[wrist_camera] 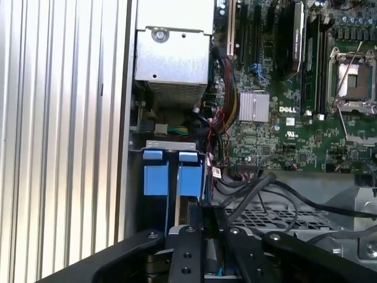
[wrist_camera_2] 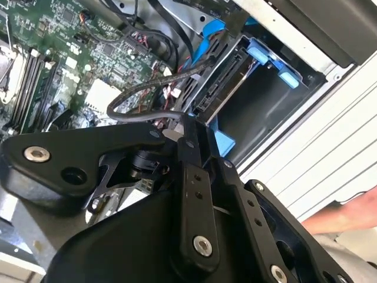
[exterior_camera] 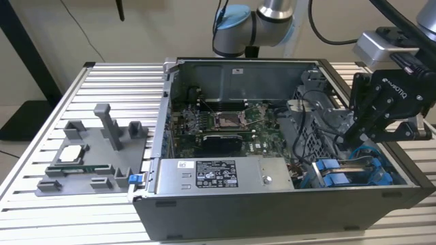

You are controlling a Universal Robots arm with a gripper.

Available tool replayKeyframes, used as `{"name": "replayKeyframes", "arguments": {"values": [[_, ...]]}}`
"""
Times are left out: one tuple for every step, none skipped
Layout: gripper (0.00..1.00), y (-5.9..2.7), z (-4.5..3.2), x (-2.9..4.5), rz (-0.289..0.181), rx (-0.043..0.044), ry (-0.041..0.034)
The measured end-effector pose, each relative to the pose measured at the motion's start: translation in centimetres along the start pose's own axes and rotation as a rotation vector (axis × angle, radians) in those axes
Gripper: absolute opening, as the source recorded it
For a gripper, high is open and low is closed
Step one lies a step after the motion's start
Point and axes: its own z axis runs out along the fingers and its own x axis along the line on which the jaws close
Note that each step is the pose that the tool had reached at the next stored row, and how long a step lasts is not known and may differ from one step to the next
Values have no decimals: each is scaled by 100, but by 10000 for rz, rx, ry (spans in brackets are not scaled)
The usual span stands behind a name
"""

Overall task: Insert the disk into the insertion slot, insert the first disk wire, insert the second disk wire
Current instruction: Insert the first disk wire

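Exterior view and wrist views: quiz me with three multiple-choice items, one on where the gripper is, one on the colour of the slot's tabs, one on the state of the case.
1. Where is the gripper?
A) over the fixture tray
B) at the insertion slot
C) over the power supply

2. What colour are the slot's tabs?
A) blue
B) red
C) yellow

3. The computer case is:
A) shut by a panel
B) tipped over
C) open on top

Answers:
1 B, it hangs by the bay at the exterior view's right.
2 A, they are bright blue in the first wrist view.
3 C, the motherboard lies exposed.
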Motion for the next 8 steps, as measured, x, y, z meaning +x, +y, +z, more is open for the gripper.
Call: {"name": "replayKeyframes", "arguments": {"values": [[0, 0, 2, 2, 2, -17, 0], [0, 0, 2, 2, 2, -18, 1], [0, 0, 2, 2, 3, -18, 2], [0, 0, 2, 2, 2, -18, 3], [0, -1, 3, 2, 1, -18, 2], [0, -1, 5, 2, 1, -18, 1], [0, -2, 11, 3, 1, -18, -2], [0, -4, 17, 5, 1, -19, -3]]}}
